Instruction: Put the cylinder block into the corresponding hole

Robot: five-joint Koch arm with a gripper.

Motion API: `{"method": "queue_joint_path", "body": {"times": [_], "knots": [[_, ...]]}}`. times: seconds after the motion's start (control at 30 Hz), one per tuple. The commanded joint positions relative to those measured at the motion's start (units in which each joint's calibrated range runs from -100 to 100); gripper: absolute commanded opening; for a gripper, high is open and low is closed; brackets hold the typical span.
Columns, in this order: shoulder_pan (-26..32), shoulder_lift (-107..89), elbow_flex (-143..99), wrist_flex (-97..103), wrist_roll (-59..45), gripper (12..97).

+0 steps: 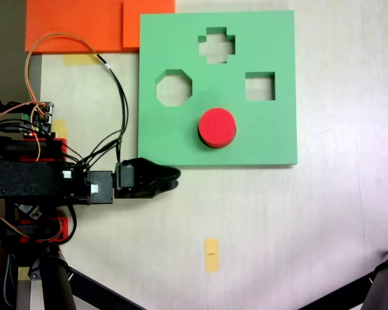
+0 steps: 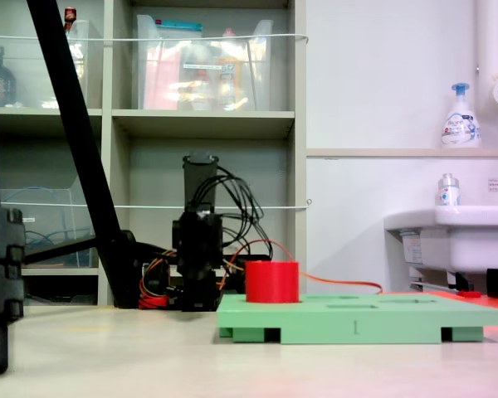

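Note:
The red cylinder block (image 1: pixel 217 126) stands upright on the green foam board (image 1: pixel 271 139), at its near middle, and rises above the board's top in the other fixed view (image 2: pixel 271 281). It covers the spot where the round cutout lies, so the hole is hidden. My black gripper (image 1: pixel 176 178) lies low over the table just off the board's lower left corner, apart from the block, jaws partly open with nothing between them. Seen end-on, the gripper (image 2: pixel 197 300) is behind the board's left end.
The board also has an octagonal cutout (image 1: pixel 174 88), a cross-shaped one (image 1: pixel 216 45) and a square one (image 1: pixel 259 86). Orange foam sheets (image 1: pixel 77 26) lie at the top left. A yellow tape strip (image 1: pixel 211 254) marks the table. Tripod legs (image 1: pixel 381 287) cross the bottom corners.

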Motion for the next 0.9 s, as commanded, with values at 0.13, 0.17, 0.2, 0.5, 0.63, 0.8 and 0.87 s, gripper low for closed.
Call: {"method": "queue_joint_path", "body": {"times": [0.13,0.17,0.2,0.5,0.63,0.8,0.87], "knots": [[-0.5,3.4,-3.0,2.2,0.4,49.8],[-0.5,2.8,-3.0,0.8,0.4,49.7],[-0.8,1.2,-3.0,-4.6,0.4,49.7],[-1.9,-2.2,-3.0,-37.3,2.6,48.1],[-1.9,-2.2,-3.0,-37.4,3.8,46.6],[-1.9,-2.2,-3.0,-37.3,3.8,49.5],[-1.9,-2.2,-3.0,-37.0,3.8,49.5]]}}
